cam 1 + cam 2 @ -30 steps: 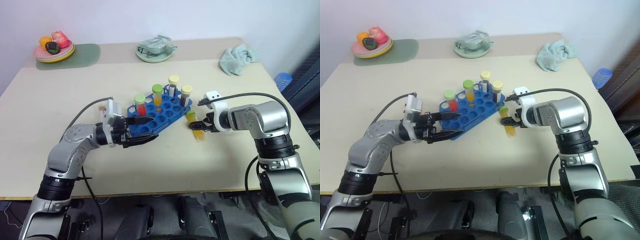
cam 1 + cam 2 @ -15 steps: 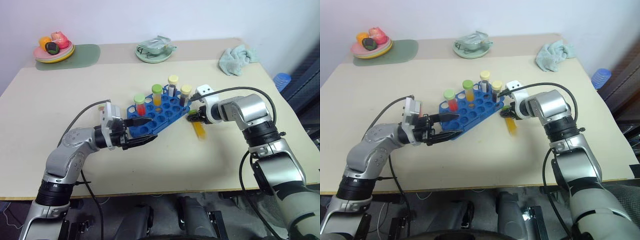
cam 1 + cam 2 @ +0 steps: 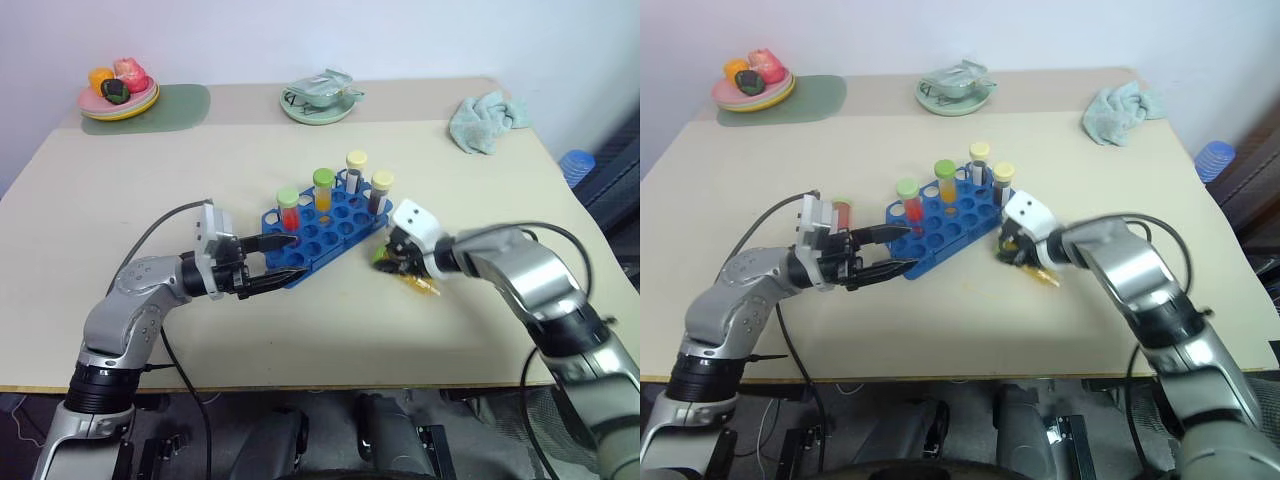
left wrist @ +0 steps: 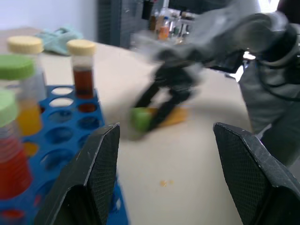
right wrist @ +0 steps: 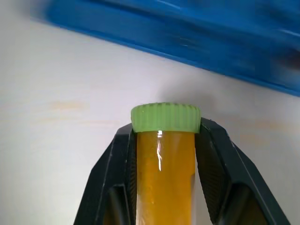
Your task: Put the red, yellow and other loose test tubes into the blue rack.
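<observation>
- Test tube with the green cap and amber-yellow liquid [image 5: 165,154] is sitting pinched between the right gripper [image 3: 400,262] fingers, just below the cap, right beside the blue rack [image 3: 325,228] at about 4 o'clock from it.
- That tube is looking tilted, maybe even close to lying flat, with the cap end pointing toward the rack edge. Can't tell whether it's touching the table [image 3: 150,160].
- Left gripper [image 3: 285,260] is reaching in at the rack's 8 o'clock corner with its jaws standing wide, one finger over the rack edge and one on the near side. Looks like it's bracing the rack, but I can't tell if it's actually touching.
- Rack is already holding four capped tubes along its far side: a red one with a green cap [image 3: 288,206], an orange one with a green cap [image 3: 322,188], and two with pale yellow caps [image 3: 356,170], the right one holding dark brown liquid [image 3: 380,190].
- Another red tube [image 3: 840,212] is lying loose on the table near the left wrist, around 9 o'clock from the rack.
- My read: we're in the pick-and-carry step for the yellow tube, grip made, insertion not done yet.
- Next move needs the tube tipped upright, cap up, then lined up over an empty hole on the near rows and lowered straight in. Going in tilted could shove the rack.
</observation>
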`<action>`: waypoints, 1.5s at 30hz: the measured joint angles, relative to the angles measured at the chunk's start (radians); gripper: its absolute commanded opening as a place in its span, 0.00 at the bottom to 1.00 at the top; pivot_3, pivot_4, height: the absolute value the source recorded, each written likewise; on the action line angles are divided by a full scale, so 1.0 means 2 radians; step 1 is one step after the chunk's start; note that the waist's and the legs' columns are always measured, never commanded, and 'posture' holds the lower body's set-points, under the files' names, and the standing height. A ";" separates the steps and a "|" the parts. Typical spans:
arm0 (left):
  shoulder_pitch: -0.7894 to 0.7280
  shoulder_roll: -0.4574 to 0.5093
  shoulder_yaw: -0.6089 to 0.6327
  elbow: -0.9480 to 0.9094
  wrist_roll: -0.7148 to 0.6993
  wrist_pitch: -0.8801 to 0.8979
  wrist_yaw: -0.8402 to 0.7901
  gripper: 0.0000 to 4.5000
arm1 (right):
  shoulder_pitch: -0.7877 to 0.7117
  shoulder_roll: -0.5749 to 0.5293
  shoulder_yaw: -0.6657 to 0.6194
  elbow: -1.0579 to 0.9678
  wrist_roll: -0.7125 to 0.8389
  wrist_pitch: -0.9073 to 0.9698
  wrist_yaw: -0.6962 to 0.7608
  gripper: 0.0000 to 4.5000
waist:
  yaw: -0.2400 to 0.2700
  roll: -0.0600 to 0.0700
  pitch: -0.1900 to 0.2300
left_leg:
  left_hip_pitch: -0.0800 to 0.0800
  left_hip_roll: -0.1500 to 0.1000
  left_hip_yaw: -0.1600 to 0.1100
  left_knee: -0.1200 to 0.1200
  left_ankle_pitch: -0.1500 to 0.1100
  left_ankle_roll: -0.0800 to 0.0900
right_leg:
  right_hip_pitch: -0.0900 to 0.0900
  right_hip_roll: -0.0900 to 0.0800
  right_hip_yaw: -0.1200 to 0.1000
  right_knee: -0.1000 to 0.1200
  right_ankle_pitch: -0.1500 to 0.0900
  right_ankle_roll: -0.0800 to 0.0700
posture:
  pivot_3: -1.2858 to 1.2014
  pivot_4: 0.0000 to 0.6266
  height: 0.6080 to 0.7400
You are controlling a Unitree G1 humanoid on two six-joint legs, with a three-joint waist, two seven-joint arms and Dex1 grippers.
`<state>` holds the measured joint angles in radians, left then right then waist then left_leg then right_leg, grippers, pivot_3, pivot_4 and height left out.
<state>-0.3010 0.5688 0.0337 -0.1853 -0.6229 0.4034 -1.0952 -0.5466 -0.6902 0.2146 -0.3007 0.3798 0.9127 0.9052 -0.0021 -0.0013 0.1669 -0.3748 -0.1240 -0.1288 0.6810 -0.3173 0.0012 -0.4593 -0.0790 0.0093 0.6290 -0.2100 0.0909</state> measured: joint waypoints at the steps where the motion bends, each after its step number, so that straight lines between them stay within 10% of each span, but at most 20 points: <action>1: 0.003 0.000 0.002 0.000 0.000 -0.002 -0.001 0.71 | 0.006 0.015 -0.016 -0.010 0.010 -0.023 0.001 0.25 | -0.002 0.000 0.000 | 0.000 0.000 0.000 0.000 0.000 0.000 | 0.000 0.000 0.000 0.000 0.000 0.000 | 0.52 0.24 1.00; 16: 0.065 -0.047 0.045 0.019 0.050 -0.112 0.075 0.71 | -0.018 0.291 -0.111 0.165 -0.027 -0.421 -0.141 0.25 | -0.006 0.000 0.000 | 0.001 0.000 0.000 0.000 0.000 -0.001 | 0.000 0.001 0.001 0.001 0.000 0.000 | 0.52 0.24 1.00; 45: 0.107 -0.037 0.070 -0.028 0.044 -0.108 0.132 0.71 | -0.077 0.379 -0.132 0.499 -0.036 -0.698 -0.134 0.25 | -0.010 0.000 0.000 | 0.001 0.000 0.001 0.000 0.001 -0.001 | 0.000 0.001 0.002 0.002 0.000 0.000 | 0.52 0.24 1.00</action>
<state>-0.0877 0.4940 0.1733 -0.2414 -0.5357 0.1872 -0.8314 -0.6996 0.0669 -0.0504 0.6968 0.3082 -0.4841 0.6374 -0.0211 -0.0004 0.1669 -0.3721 -0.1233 -0.1270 0.6806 -0.3162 -0.0005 -0.4600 -0.0765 0.0126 0.6323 -0.2093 0.0906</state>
